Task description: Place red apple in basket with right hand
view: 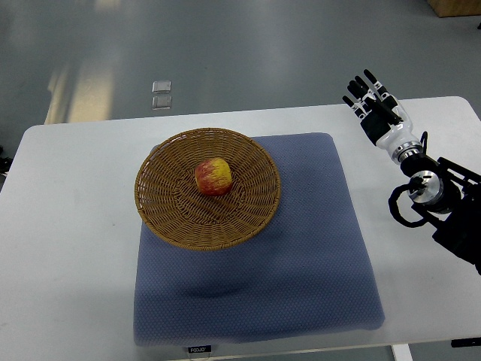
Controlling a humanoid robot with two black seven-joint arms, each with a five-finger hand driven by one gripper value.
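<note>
A red and yellow apple (213, 177) lies in the middle of a round wicker basket (167, 213). The basket rests on the upper left part of a blue-grey mat (301, 256). My right hand (373, 105) is far to the right of the basket, raised over the table's back right area. Its fingers are spread and point away toward the back, holding nothing. Its black forearm (440, 203) comes in from the right edge. The left arm does not show.
The white table (68, 248) carries the mat; its back edge runs just behind the right hand. Beyond it is grey floor with a small pale floor plate (161, 95) and a brown box corner (458, 7) at the top right.
</note>
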